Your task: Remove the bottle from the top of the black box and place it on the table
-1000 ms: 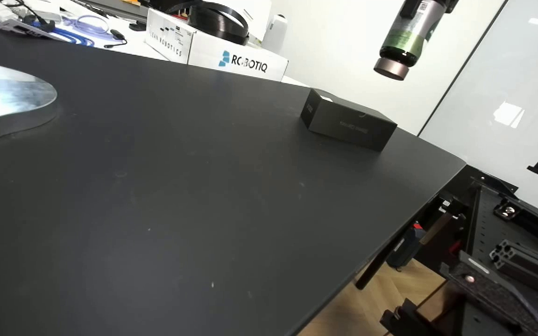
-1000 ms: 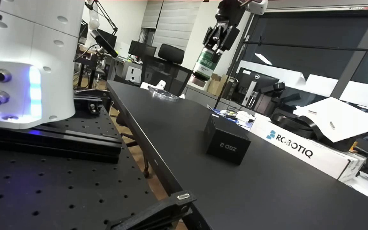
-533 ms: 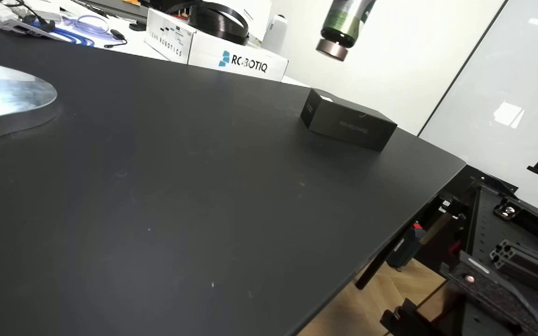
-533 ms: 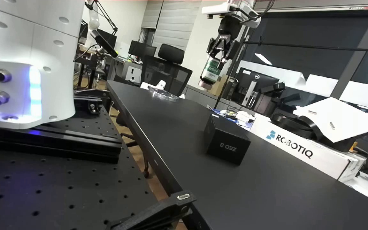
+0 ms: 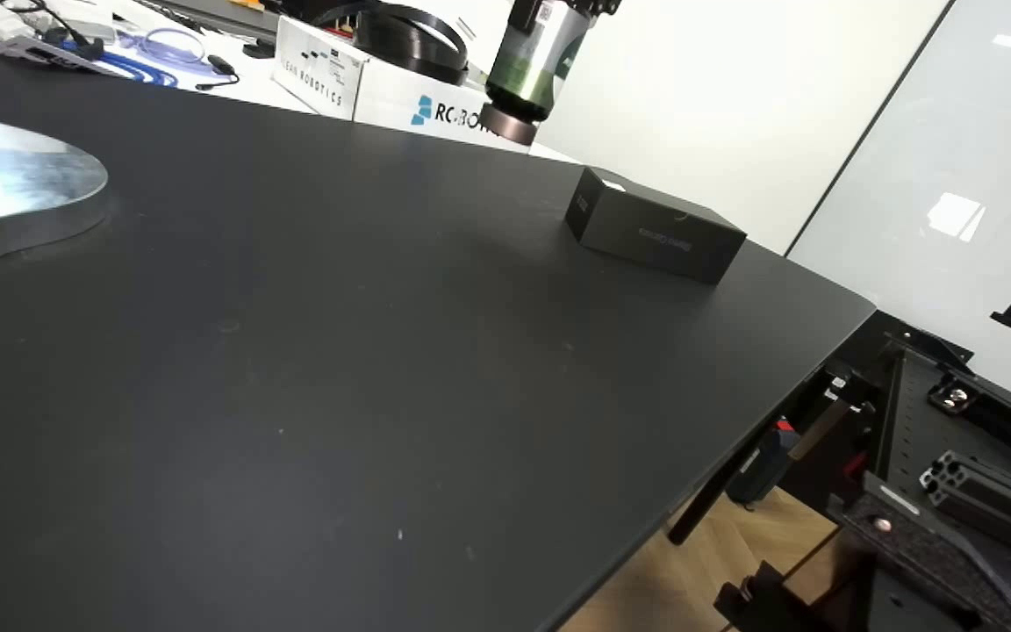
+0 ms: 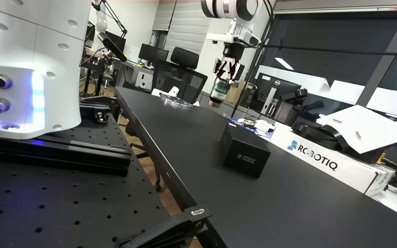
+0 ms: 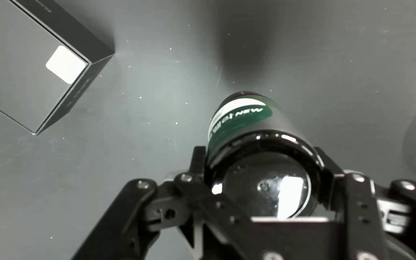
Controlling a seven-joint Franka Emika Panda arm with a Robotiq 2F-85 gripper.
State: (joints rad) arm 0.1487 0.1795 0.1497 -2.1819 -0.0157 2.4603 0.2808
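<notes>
The bottle (image 6: 220, 89) is up in the air over the table (image 6: 288, 206), apart from the black box (image 6: 245, 156); the gripper (image 7: 262, 164) holds it between its fingers (image 7: 198, 161), one against either side. Both exterior views show its pinkish-brown end facing down, while only the wrist view gives me its round, glossy black end. The arm (image 6: 231, 8) is overhead, the gripper pointing toward the table. In an exterior view the bottle blocks the last letters on the white box (image 5: 391, 96). A shiny curved piece (image 5: 23, 175) lies on the table, well apart from the black box.
</notes>
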